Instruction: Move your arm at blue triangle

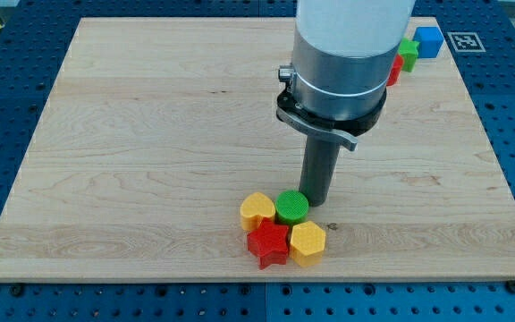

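Observation:
My tip point(316, 204) rests on the board just right of a green round block point(291, 207), touching it or nearly so. The only blue block point(429, 41) sits at the board's top right corner, far from the tip; it looks boxy and I cannot make out a triangle shape. The arm's wide body hides part of the board's top middle.
A yellow heart block point(257, 209), a red star block point(269, 243) and a yellow hexagon block point(308, 242) cluster with the green one at the bottom middle. A green block point(408, 51) and a partly hidden red block point(393, 72) sit beside the blue one.

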Available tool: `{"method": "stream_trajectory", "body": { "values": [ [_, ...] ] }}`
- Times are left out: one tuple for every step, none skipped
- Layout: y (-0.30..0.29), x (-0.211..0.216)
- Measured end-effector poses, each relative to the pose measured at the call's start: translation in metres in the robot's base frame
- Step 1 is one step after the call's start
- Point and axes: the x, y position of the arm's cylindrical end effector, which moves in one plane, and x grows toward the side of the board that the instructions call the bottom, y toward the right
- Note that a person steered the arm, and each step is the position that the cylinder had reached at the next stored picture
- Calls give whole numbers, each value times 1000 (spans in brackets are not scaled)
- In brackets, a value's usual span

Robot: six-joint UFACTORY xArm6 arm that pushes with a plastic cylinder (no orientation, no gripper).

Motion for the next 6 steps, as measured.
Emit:
{"method": "stream_trajectory", "body": {
  "values": [
    [0, -55],
    [0, -138],
    [0, -226],
    [13, -295],
    [99, -313],
    [124, -305]
  ]
}}
